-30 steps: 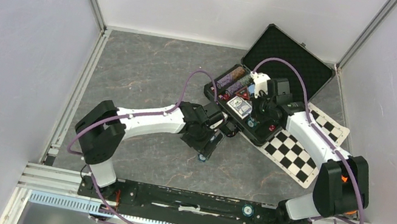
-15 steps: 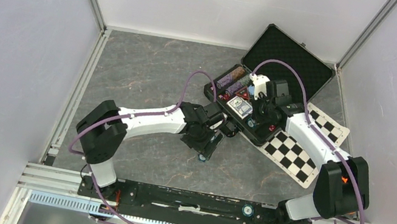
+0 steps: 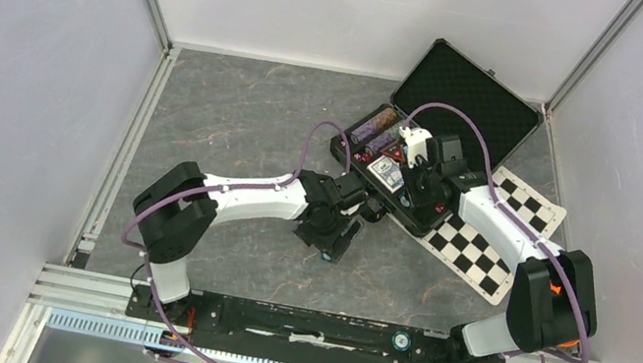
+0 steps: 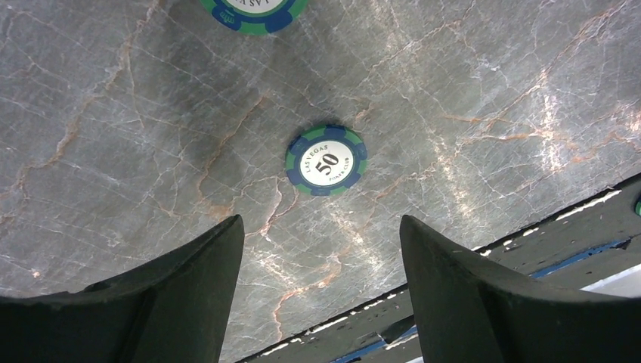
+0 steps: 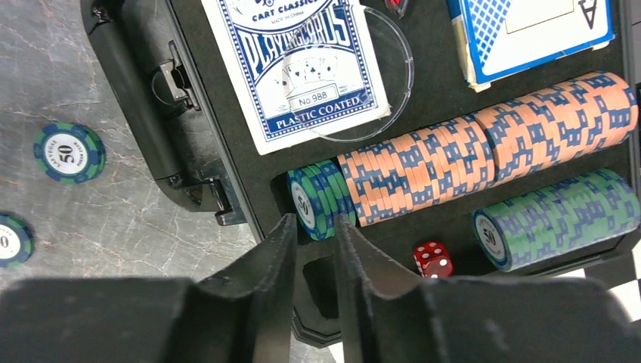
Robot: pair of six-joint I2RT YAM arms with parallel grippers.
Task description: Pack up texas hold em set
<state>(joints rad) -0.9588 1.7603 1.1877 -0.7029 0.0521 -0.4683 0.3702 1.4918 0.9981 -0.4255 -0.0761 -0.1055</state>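
Left gripper (image 4: 321, 227) hangs with jaws wide apart over the table (image 4: 113, 113), a teal chip (image 4: 326, 160) lying flat at its 12 o'clock. Right gripper (image 5: 310, 223), jaws parted a crack and released, tips at a teal stack (image 5: 321, 198) in the open case (image 3: 469, 88), at the table's 1 o'clock.

Overhead view: bright, even light from above, pale walls (image 3: 15, 87) near washed out, shadows faint and soft. Left wrist view: glare streaks across the marbled surface (image 4: 491, 91), chip (image 4: 326, 159) print sharp. Left claw (image 4: 321, 223) and right claw (image 5: 314, 219) appear dark, soft-edged, out of focus close up.
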